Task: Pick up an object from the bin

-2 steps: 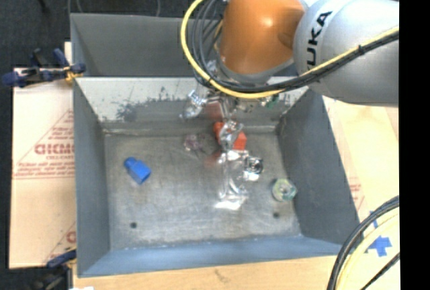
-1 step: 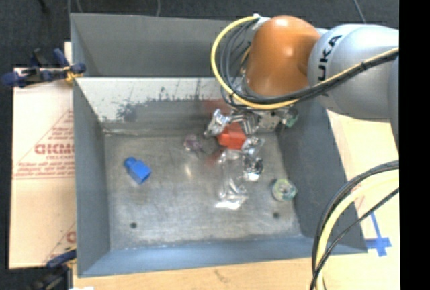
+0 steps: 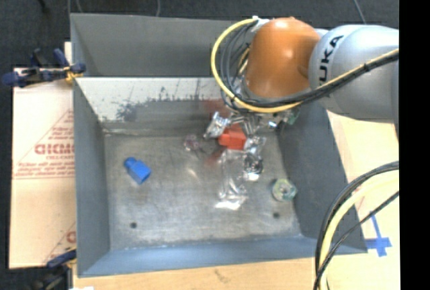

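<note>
Arm in from the right, its orange cover above the back middle of the bin [image 3: 89,168] | gripper [image 3: 235,136] clenched on a red block [image 3: 232,141], block between its shiny fingers near the back wall | clear wrapper [image 3: 231,193] just in front | blue cap [image 3: 138,170] well left | green disc [image 3: 283,189] front right

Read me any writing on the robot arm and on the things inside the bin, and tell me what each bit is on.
"UKA": on the grey arm, next to the orange cover; the start of the word is hidden.
Blue piece, red block, round greenish piece, clear crumpled plastic: no lettering that can be read.
</note>
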Controlling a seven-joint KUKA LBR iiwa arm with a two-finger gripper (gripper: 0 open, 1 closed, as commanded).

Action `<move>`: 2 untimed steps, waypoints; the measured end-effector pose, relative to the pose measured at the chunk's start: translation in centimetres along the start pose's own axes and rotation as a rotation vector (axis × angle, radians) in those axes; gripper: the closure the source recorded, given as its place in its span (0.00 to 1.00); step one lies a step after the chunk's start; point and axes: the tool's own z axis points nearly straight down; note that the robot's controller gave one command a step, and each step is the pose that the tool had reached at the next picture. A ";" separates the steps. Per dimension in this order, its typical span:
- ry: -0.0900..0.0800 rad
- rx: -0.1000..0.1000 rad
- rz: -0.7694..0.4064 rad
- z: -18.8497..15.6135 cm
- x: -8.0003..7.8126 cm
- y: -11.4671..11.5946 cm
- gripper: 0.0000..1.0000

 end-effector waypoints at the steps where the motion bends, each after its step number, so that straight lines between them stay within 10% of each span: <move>1: 0.007 -0.014 -0.341 -0.8 4.8 4.2 0.00; 2: 0.006 -0.015 -0.139 1.3 7.7 10.1 0.00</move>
